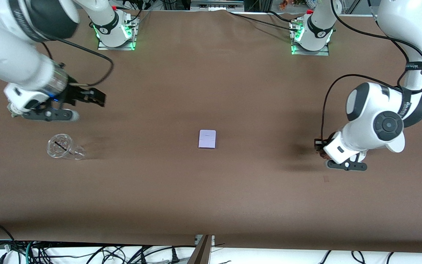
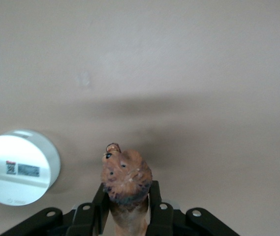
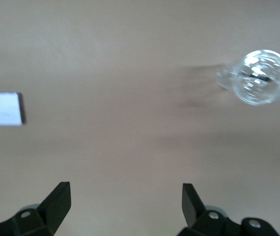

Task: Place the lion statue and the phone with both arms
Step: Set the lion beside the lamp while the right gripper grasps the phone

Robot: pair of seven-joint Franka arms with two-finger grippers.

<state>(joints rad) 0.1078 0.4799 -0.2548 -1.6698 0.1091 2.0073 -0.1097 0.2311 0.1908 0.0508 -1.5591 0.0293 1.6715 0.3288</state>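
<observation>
The lion statue, a small orange-brown figurine with a darker band, sticks out head first between the fingers of my left gripper, which is shut on it. That gripper hangs low over bare table toward the left arm's end. The phone, a flat pale lavender rectangle, lies on the brown table near its middle and also shows in the right wrist view. My right gripper is open and holds nothing, over the table toward the right arm's end; its fingers stand wide apart.
A clear plastic cup stands upright toward the right arm's end, nearer the front camera than the right gripper, and the right wrist view shows the cup too. A white round disc with a label sits on the table beside the left gripper.
</observation>
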